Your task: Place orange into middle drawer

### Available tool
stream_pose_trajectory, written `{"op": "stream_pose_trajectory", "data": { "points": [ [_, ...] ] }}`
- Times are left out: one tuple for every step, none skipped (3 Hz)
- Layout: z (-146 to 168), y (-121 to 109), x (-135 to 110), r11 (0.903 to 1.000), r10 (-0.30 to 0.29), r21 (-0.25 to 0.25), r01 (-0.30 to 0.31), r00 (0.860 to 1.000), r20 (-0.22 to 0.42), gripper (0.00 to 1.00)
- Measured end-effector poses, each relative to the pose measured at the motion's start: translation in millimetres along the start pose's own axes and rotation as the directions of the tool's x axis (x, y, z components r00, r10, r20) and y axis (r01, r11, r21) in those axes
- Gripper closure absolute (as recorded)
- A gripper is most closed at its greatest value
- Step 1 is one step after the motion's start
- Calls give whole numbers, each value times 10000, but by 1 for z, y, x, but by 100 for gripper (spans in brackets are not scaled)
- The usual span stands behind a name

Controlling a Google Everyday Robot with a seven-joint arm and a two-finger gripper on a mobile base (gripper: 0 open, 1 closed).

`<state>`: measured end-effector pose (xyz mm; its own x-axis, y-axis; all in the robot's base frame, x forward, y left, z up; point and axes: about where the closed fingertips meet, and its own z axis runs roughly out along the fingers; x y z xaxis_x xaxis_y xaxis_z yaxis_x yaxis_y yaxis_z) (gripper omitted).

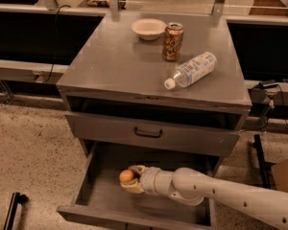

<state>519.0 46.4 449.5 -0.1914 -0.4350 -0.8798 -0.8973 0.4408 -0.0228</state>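
The orange (126,176) is held between the fingers of my gripper (129,178), inside the open middle drawer (93,195). The drawer is pulled out at the bottom of the grey cabinet and has a bare grey floor. The orange is over the left-centre part of that floor; I cannot tell whether it touches it. My pale arm (216,191) reaches in from the lower right, over the drawer's right side. One finger (137,168) lies above the orange and one below it.
Above the open drawer is a shut drawer front with a black handle (148,133). On the cabinet top stand a white bowl (149,28), an orange-brown can (173,42) and a lying plastic bottle (191,70). A speckled floor lies to the left.
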Motion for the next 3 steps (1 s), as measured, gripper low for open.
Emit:
{"op": "stream_pose_trajectory", "data": {
  "points": [
    [18, -8, 4, 9996, -178, 233, 175, 9998, 106, 59],
    [35, -13, 14, 9990, -435, -92, 436, 9990, 125, 36],
    [41, -13, 25, 9969, -561, -545, 574, 9981, 258, 13]
  ]
}}
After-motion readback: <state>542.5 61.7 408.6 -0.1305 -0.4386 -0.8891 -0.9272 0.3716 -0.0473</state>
